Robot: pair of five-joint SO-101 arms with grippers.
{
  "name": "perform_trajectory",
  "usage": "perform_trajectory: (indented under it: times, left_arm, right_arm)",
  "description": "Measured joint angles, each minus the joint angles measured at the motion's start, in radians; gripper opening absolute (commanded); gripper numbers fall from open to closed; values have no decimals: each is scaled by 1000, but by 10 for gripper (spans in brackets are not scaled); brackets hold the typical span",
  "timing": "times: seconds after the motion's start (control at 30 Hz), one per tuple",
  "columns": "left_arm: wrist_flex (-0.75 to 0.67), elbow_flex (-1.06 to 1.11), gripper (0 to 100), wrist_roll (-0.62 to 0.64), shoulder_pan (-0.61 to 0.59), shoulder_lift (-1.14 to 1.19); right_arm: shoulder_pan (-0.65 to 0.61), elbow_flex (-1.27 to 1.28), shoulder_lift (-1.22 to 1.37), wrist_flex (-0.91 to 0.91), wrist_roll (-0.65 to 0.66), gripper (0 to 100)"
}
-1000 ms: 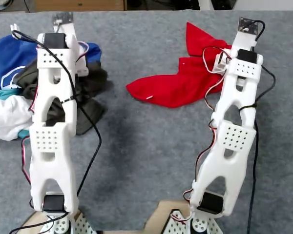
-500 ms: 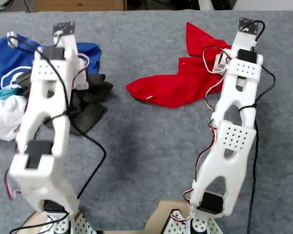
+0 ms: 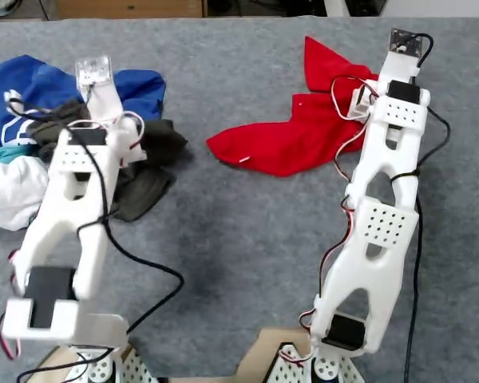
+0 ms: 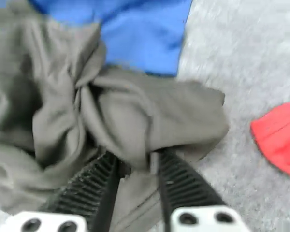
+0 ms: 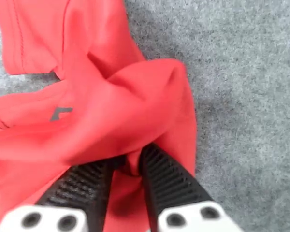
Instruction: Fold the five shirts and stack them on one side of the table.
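A dark grey shirt (image 3: pixel 144 187) lies crumpled at the left, over a blue shirt (image 3: pixel 146 84). My left gripper (image 3: pixel 104 120) is above this pile. In the left wrist view it (image 4: pixel 135 162) is slightly open around a fold of the grey shirt (image 4: pixel 135 116), and the blue shirt (image 4: pixel 140 34) lies beyond. A red shirt (image 3: pixel 291 140) is spread loosely at the back right. My right gripper (image 3: pixel 373 100) is at its right end. In the right wrist view it (image 5: pixel 126 164) is shut on a bunched fold of the red shirt (image 5: pixel 111 111).
A white shirt (image 3: pixel 8 191) and a teal one (image 3: pixel 0 153) lie at the left edge beside the pile. Grey carpet-like table cover (image 3: pixel 247 247) lies bare in the middle and front. Both arms' bases stand at the front edge.
My left arm has drawn back from its stretched-out pose, and its wrist has come nearer the front. The grey shirt has shifted a little. The right arm and red shirt have stayed put.
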Motion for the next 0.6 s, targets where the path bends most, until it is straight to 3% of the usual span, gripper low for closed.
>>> perform_trajectory:
  times: [0.17, 0.33, 0.4, 0.6]
  left_arm:
    - [40, -83, 205, 172, -11, 199]
    - [109, -241, 32, 172, -15, 388]
    - [144, -318, 29, 161, -32, 431]
    - [224, -485, 19, 183, -226, 474]
  right_arm:
    - [0, 0, 0, 0, 0, 9]
    - [0, 0, 0, 0, 0, 9]
    - [0, 0, 0, 0, 0, 9]
    - [0, 0, 0, 0, 0, 9]
